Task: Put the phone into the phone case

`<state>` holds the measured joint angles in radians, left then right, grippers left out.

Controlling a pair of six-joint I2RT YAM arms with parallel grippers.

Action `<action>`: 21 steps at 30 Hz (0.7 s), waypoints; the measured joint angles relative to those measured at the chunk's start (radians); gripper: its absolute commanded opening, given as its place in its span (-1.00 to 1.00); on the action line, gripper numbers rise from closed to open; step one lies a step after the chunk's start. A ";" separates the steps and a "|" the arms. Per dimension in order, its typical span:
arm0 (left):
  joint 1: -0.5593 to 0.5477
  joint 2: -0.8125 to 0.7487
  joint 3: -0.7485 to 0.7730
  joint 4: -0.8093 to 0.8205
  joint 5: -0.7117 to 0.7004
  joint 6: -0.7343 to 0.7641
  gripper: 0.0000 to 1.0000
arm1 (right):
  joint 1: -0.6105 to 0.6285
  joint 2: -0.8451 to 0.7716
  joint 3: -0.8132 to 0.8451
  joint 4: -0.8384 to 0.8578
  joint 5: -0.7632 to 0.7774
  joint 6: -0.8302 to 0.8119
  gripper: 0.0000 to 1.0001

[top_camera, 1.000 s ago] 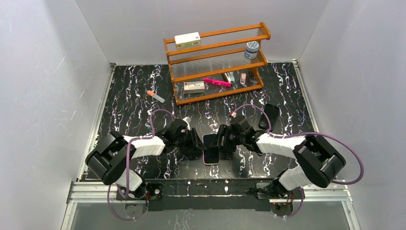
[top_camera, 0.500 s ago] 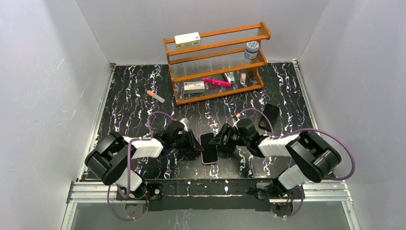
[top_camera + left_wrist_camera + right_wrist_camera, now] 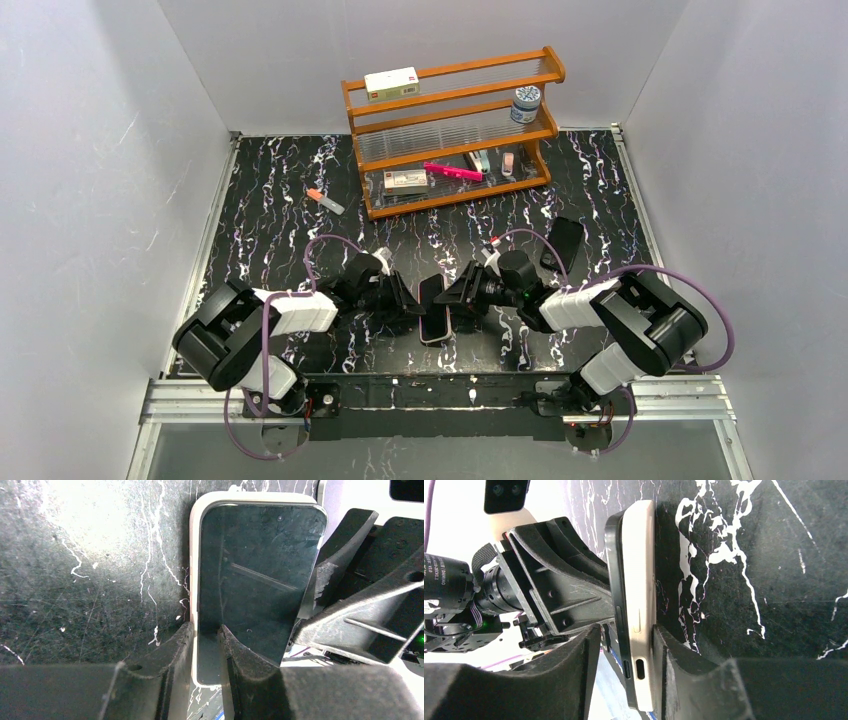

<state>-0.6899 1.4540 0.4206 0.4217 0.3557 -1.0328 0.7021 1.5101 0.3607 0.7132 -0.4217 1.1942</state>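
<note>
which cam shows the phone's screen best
Left wrist: the slim glossy dark-screened phone fills the frame, its screen facing the camera. Right wrist shows it edge-on, only the pale side, buttons and a port. Top external shows it small and tilted, with little screen detail.

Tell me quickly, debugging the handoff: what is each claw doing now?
Left claw: slightly open at the phone's edge.
Right claw: open, straddling the phone, gap on one side.

Bright even light, white glare on the tabletop (image 3: pixel 75 505) close up
</note>
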 measured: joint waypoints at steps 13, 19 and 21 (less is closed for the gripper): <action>0.000 -0.010 -0.002 -0.007 -0.004 0.002 -0.48 | 0.000 0.003 -0.006 -0.002 0.004 -0.003 -0.73; -0.002 -0.010 -0.002 -0.008 -0.006 0.003 -0.48 | 0.003 0.003 0.016 -0.051 0.002 -0.018 0.00; -0.009 -0.010 -0.002 -0.014 -0.005 0.004 -0.48 | 0.013 0.003 0.041 -0.097 0.003 -0.034 -0.10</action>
<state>-0.6987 1.4445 0.4187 0.4076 0.3504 -1.0286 0.7147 1.5127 0.4015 0.6163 -0.4183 1.1603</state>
